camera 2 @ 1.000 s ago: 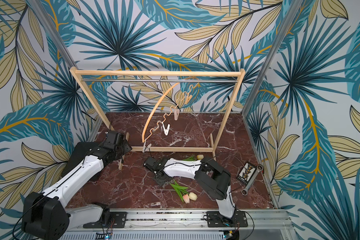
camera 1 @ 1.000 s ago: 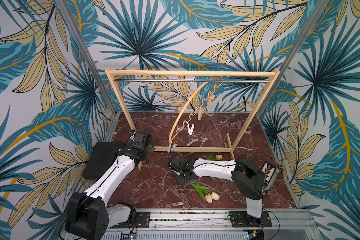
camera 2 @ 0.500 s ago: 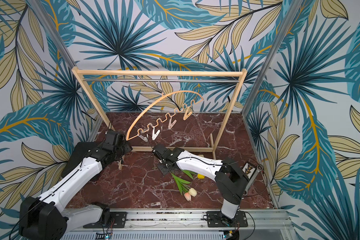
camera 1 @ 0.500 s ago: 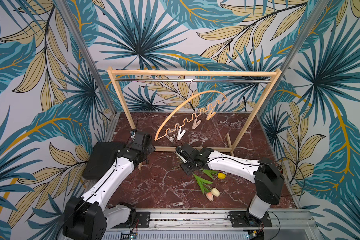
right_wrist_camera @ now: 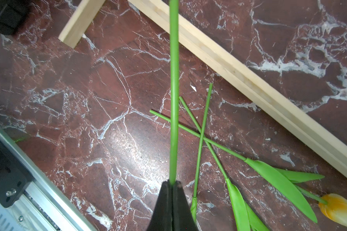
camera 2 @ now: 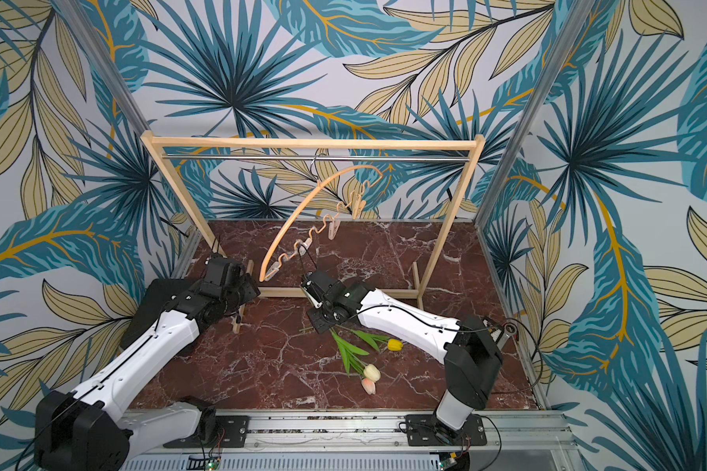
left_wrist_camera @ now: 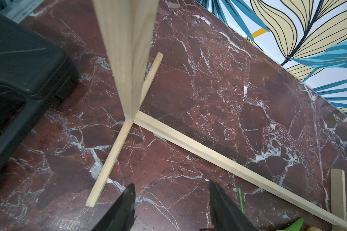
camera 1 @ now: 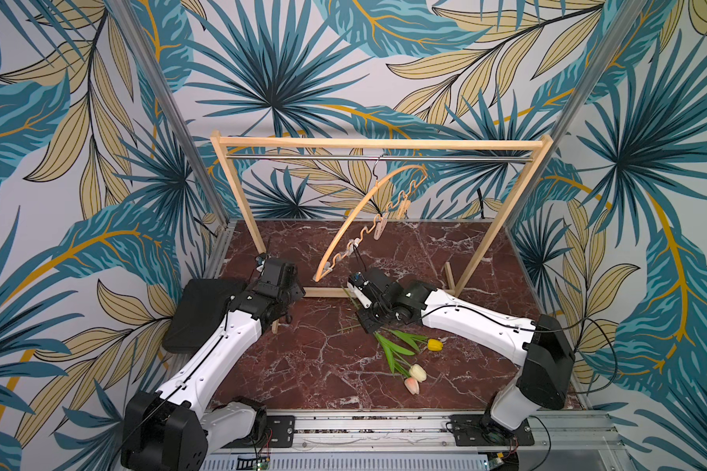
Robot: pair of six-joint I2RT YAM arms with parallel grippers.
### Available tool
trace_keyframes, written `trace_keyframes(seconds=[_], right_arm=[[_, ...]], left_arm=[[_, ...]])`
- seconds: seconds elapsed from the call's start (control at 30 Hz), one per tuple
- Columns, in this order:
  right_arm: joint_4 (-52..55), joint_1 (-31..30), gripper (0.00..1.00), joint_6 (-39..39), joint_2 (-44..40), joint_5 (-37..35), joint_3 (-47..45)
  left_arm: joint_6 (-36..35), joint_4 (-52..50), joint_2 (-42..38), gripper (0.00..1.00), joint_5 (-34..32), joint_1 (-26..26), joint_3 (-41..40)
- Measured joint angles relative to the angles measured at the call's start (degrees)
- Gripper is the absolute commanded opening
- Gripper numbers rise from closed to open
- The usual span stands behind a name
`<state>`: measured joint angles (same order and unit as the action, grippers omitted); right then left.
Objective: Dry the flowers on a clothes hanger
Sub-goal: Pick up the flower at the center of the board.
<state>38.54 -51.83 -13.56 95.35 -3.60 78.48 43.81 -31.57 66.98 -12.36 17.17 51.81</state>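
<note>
Red-brown marble table (camera 1: pixel 303 367), white veins. A metal rail (camera 1: pixel 364 424) along its near edge carries both arm bases.

Just in from that edge, right of middle, three of the flowers (right_wrist_camera: pixel 278 180) show their heads. The pink head (camera 1: pixel 412 385) is nearest, the cream head (camera 1: pixel 418 372) just beside it, the yellow head (camera 1: pixel 435 345) farther in and apart. Their stems cross one another and run toward the table's middle.

Above those stem ends is the right gripper (right_wrist_camera: pixel 172 183), fingers pressed together on a green stem, the held stem (right_wrist_camera: pixel 173 90). It sticks straight out past the tips, above the marble, toward the rack's base bar (right_wrist_camera: pixel 248 80). Its head is the cream one, beside the pink head.

The left gripper (left_wrist_camera: pixel 171 186) hovers toward the left edge, fingers apart, bare marble showing between them. It is close to the rack's left foot (left_wrist_camera: pixel 112 158). A black case (left_wrist_camera: pixel 18 70) sits at the left edge beside that arm.

The wooden rack (camera 1: pixel 237 195) spans the far half, left to right. The clothes hanger (camera 1: pixel 356 212) hangs by its hook from the rack's metal rod (camera 1: pixel 303 157), about the rod's middle. It is tilted steeply: low end close to the base bar, near the right gripper, high end up by the rod. Pale clothespins (camera 1: pixel 379 228) are clipped along its wavy bar. Leaf-print wallpaper (camera 1: pixel 262 61) behind.
</note>
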Motion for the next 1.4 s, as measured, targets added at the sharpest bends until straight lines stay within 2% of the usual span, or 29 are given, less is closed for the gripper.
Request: trace_keyframes(seconds=[0.13,0.3,0.47,0.63,0.8,0.97,1.17,1.4], right_arm=[[-1.20,0.00,0.00,-1.97,-3.17,-0.17,-4.87],[-2.49,0.00,0.00,-6.25,-12.09,-0.24,-12.41],[-4.35,0.04,0.00,-8.59,-19.80,-1.09,-12.70],[-5.95,1.16,0.00,-9.86,-27.15,-1.53,-12.39],[-6.60,1.70,0.00,-10.62,-29.70,-1.05,-9.22],[-6.93,1.73,0.00,-10.62,-30.01,0.46,-2.38],[-7.26,1.92,0.00,-10.14,-27.23,7.72,9.49],[-7.26,1.92,0.00,-10.12,-25.44,13.77,11.28]], left_arm=[[0.11,0.04,-1.66,0.59,0.90,0.07,-0.07],[1.86,1.68,-6.19,0.57,4.87,0.20,-2.03],[5.60,6.16,-14.01,0.57,10.71,0.44,-7.85],[5.86,8.37,-18.93,0.57,12.90,0.44,-8.15],[2.99,12.63,-21.40,0.57,18.27,0.44,-7.63],[0.46,18.71,-22.75,0.57,23.89,0.44,-6.43],[-2.01,24.79,-20.68,0.56,33.42,0.44,1.25],[-3.08,28.22,-18.05,0.57,41.09,0.44,11.21]])
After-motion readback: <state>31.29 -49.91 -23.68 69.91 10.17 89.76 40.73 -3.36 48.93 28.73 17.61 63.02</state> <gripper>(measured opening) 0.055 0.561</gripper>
